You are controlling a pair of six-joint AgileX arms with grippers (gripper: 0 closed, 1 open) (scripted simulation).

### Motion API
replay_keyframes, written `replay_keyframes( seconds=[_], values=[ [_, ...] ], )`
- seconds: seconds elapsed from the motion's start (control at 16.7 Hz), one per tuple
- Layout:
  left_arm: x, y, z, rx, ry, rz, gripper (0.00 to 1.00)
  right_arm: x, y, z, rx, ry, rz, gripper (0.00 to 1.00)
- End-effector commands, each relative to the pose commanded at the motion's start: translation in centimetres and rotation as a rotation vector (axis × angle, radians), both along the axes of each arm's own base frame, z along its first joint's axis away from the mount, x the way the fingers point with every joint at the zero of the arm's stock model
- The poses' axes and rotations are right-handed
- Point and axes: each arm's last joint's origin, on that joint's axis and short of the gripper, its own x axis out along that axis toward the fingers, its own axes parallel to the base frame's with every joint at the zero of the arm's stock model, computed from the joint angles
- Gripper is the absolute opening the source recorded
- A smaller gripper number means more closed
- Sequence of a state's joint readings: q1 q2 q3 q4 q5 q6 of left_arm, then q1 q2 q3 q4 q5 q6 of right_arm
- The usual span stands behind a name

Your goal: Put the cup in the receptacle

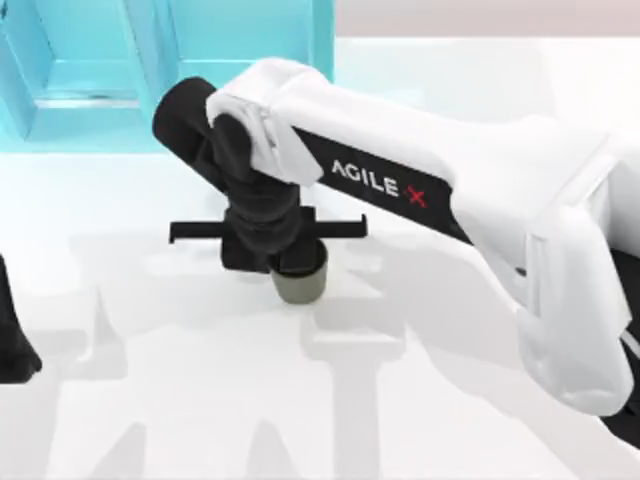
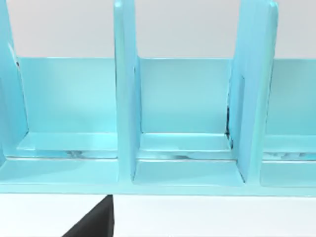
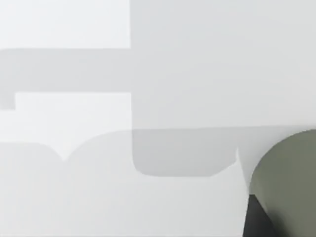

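The cup [image 1: 302,287], small and olive-grey, stands near the middle of the table, in front of the cyan receptacle [image 1: 150,70]. My right arm reaches across from the right, and its gripper [image 1: 285,262] is down on the cup. The dark fingers are drawn close together at the cup's rim, gripping its wall. In the right wrist view the cup [image 3: 289,182] curves in at one corner, with a dark finger [image 3: 256,219] against its side. My left gripper [image 1: 12,345] is parked at the table's left edge.
The receptacle [image 2: 182,123] is a light blue rack of open compartments split by upright dividers, standing at the table's back left. The white table [image 1: 180,400] carries grey shadows of the arms.
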State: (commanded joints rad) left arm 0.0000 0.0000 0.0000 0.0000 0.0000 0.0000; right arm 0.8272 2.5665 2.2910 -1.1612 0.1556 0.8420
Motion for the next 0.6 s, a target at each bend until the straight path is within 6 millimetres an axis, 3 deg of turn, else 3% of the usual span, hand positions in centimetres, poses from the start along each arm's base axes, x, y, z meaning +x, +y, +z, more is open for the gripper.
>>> replay_keyframes(
  seconds=[0.18,0.3,0.48,0.6],
  values=[
    [0.0,0.0,0.0,0.000,0.000,0.000,1.00,-0.2,0.1,0.0,-0.002,0.002,0.004,0.00],
    [0.0,0.0,0.0,0.000,0.000,0.000,1.00,0.4,-1.0,0.5,-0.003,0.014,0.014,0.00],
    [0.0,0.0,0.0,0.000,0.000,0.000,1.00,2.3,-5.3,3.1,-0.002,0.037,0.047,0.00],
    [0.0,0.0,0.0,0.000,0.000,0.000,1.00,3.8,-9.8,5.1,-0.007,0.051,0.080,0.00]
  ],
)
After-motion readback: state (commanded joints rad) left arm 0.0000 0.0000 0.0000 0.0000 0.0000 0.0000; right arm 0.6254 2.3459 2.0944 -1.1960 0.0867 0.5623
